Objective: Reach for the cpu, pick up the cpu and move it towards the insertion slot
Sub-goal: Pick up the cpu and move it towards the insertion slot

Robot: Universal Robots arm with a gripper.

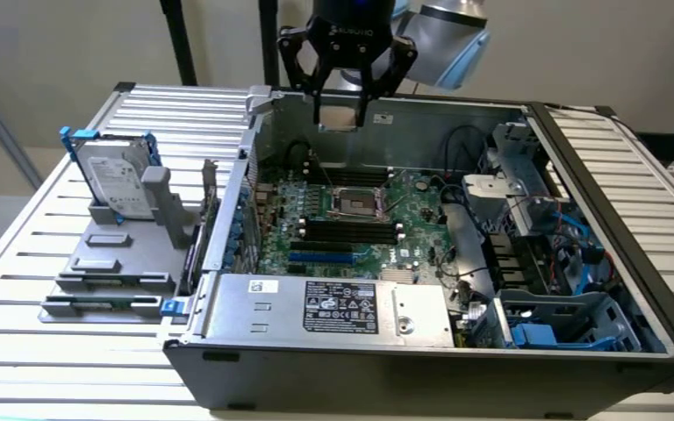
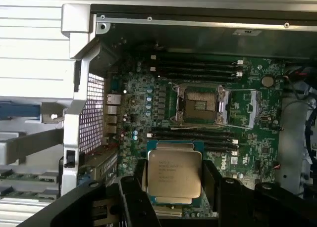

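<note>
One gripper (image 1: 346, 112) hanging wrist-down over the open case (image 1: 618, 158), fingers (image 2: 136, 185) closed on the cpu (image 2: 174, 173), held flat in the air. Insertion slot (image 1: 357, 203) on the motherboard (image 1: 413, 237) at six o'clock below, well apart.

The cpu (image 2: 174, 173) has a silver metal top with dark printed lettering and a green edge, held between black fingers (image 2: 136, 197). The insertion slot (image 2: 200, 104) shows a shiny silver frame round a dark centre, on a green motherboard (image 2: 257, 138) with long black memory slots (image 2: 195, 68)
</note>
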